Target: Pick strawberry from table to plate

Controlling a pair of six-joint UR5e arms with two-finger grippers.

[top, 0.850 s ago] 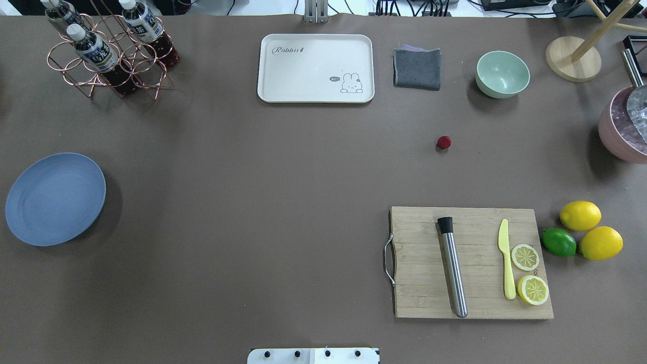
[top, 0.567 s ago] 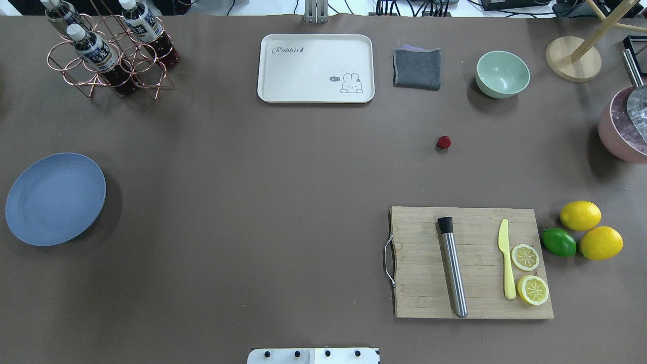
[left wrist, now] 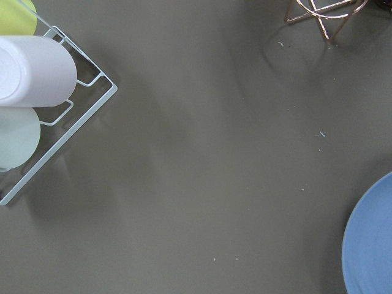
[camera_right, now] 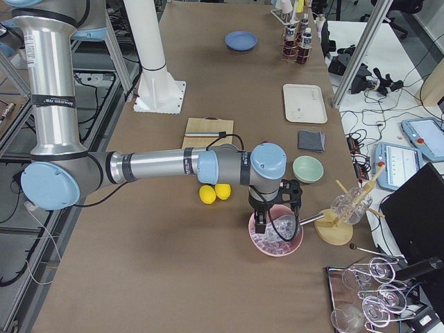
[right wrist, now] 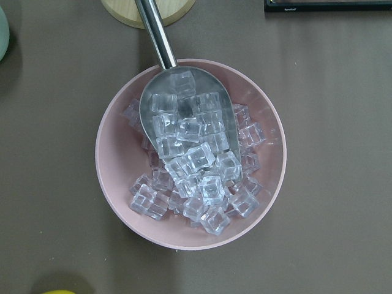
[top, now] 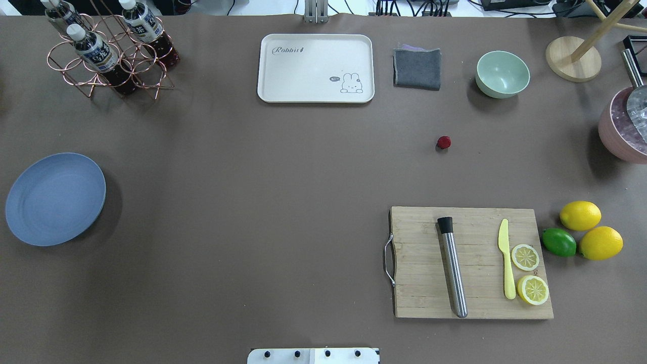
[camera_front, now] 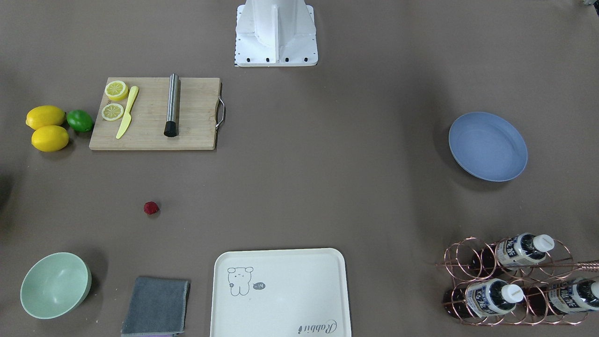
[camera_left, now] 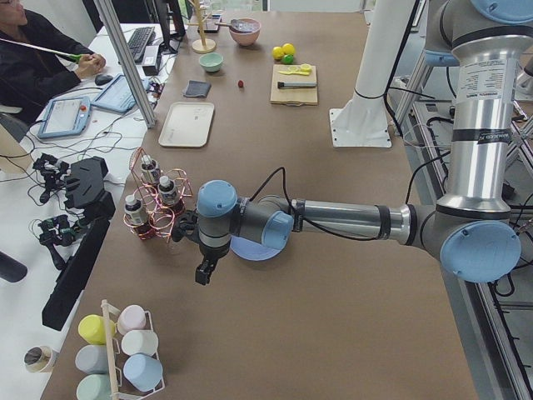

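Note:
The strawberry is a tiny dark-red berry lying alone on the grey-brown table, between the mint bowl and the cutting board; it also shows in the front view. The blue plate rests far off at the table's left edge with nothing on it. Neither arm enters the overhead or front view. My left gripper hangs near the plate, whose rim shows in the left wrist view. My right gripper hovers over a pink bowl of ice. Both are wide open.
A wooden cutting board carries a steel muddler, a yellow knife and lemon slices, with lemons and a lime beside it. At the back stand a cream tray, grey cloth, mint bowl and bottle rack. The ice bowl holds a scoop.

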